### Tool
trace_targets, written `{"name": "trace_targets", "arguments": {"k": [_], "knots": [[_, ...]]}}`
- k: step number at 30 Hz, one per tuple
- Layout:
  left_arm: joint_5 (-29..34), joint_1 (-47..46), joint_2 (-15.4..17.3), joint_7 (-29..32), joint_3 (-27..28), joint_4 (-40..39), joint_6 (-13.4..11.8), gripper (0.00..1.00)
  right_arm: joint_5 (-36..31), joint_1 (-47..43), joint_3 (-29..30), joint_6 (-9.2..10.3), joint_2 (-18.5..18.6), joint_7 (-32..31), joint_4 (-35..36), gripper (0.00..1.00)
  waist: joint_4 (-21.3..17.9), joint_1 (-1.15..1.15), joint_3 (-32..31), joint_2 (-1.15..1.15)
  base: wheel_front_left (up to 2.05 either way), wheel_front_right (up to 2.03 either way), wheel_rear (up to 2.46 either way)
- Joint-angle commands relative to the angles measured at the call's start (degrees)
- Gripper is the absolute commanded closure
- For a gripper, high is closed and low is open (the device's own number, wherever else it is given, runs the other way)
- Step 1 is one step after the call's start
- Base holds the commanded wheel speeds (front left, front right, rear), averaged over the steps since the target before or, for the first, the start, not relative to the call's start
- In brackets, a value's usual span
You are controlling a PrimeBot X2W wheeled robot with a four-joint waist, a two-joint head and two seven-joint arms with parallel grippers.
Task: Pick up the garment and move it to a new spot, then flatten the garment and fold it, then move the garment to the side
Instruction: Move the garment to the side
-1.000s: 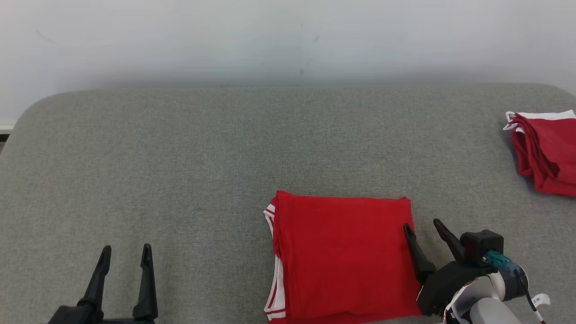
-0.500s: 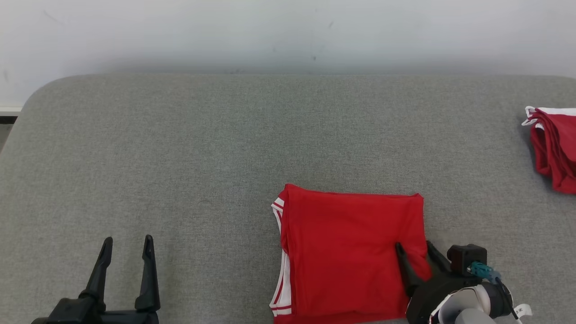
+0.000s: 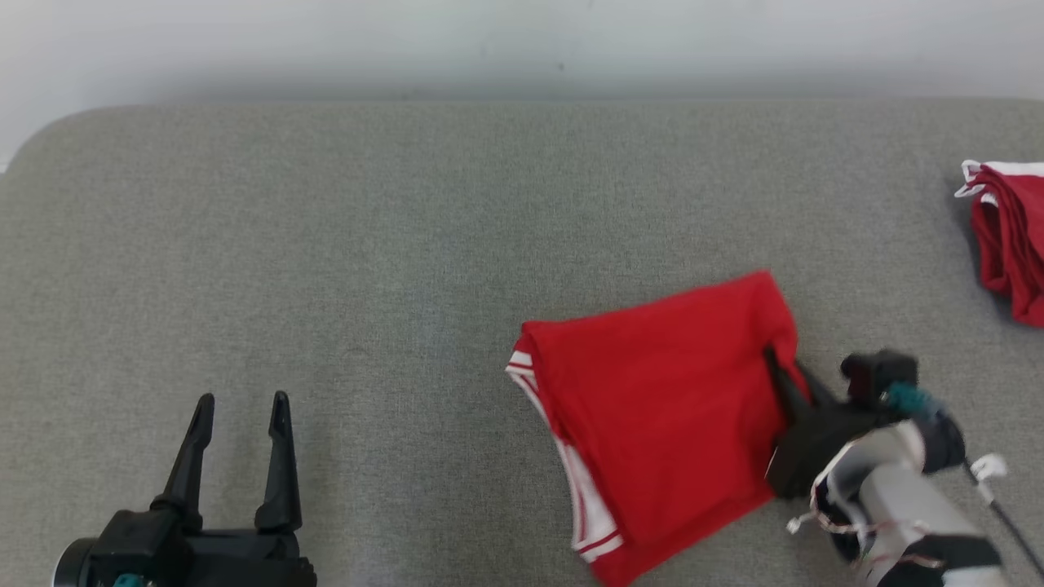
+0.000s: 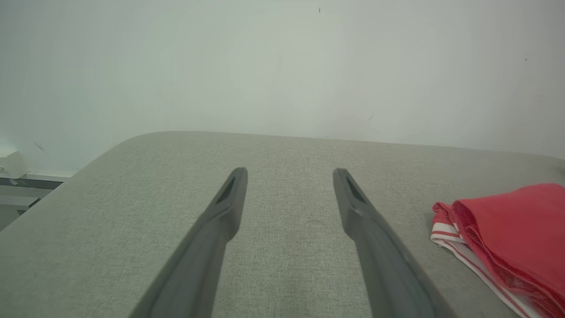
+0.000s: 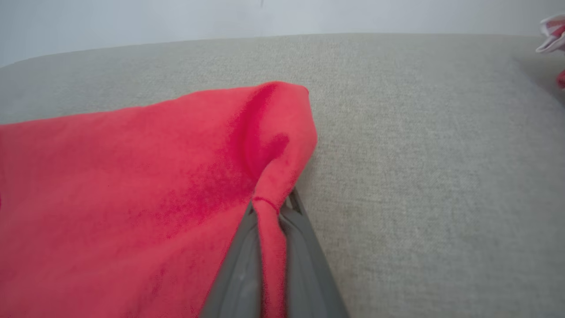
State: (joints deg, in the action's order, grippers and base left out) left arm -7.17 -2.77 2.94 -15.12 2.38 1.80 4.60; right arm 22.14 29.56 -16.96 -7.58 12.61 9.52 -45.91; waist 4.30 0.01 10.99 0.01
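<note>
the gripper rises from the bottom middle of the frame, its two grey fingers pressed together on a thin fold of the red garment, which bunches into a raised ridge just above the tips. the garment fills the left and centre, its top edge slanting up to a rounded corner above the middle, with a dark crease running down from that corner to the pinch. it lies on a grey woven surface that takes the right half, a pale wall runs along the top, and a bit of red and white cloth sits at the upper right edge.
</note>
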Motion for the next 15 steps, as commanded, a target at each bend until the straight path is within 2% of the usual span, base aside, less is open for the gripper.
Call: {"name": "trace_targets", "arguments": {"k": [1,5,6,8,9,10,15], "knots": [[-0.51,-1.07,-0.03,0.01,-0.27,-0.31,0.12,0.0,0.29,2.16,-0.31,0.19,1.33,-0.24,0.77,1.0,-0.4,-0.01,2.26,-0.01,0.0,0.0,0.0],[-0.61,-2.73,-0.04,0.0,-1.3,-0.75,-0.1,0.0,-0.07,7.87,-3.33,0.19,6.42,-2.18,3.53,1.0,-1.5,-0.01,6.1,-0.01,0.0,0.0,0.0],[-0.61,-2.73,-0.04,0.0,-1.3,-0.75,-0.1,0.0,-0.07,7.87,-3.33,0.19,6.42,-2.18,3.53,1.0,-1.5,-0.01,6.1,-0.01,0.0,0.0,0.0],[-0.55,-3.77,-0.04,0.01,-1.83,-1.13,-0.17,0.0,0.43,10.47,-5.02,0.19,9.49,-3.5,5.14,1.0,-2.14,-0.01,8.28,-0.01,0.0,0.0,0.0],[-0.32,-5.11,-0.02,0.01,-2.31,-1.59,-0.16,0.0,1.18,12.78,-6.28,0.18,12.8,-4.68,6.84,1.0,-2.85,-0.01,10.3,-0.01,0.0,0.0,0.0],[-0.32,-5.11,-0.02,0.01,-2.31,-1.59,-0.16,0.0,1.18,12.78,-6.28,0.18,12.8,-4.68,6.84,1.0,-2.85,-0.01,10.3,-0.01,0.0,0.0,0.0],[0.6,-8.44,-0.01,0.01,-2.29,-3.72,0.02,0.0,3.5,18.09,-7.88,0.18,21.58,-6.89,11.83,1.0,-5.55,-0.01,16.02,-0.01,0.0,0.0,0.0]]}}
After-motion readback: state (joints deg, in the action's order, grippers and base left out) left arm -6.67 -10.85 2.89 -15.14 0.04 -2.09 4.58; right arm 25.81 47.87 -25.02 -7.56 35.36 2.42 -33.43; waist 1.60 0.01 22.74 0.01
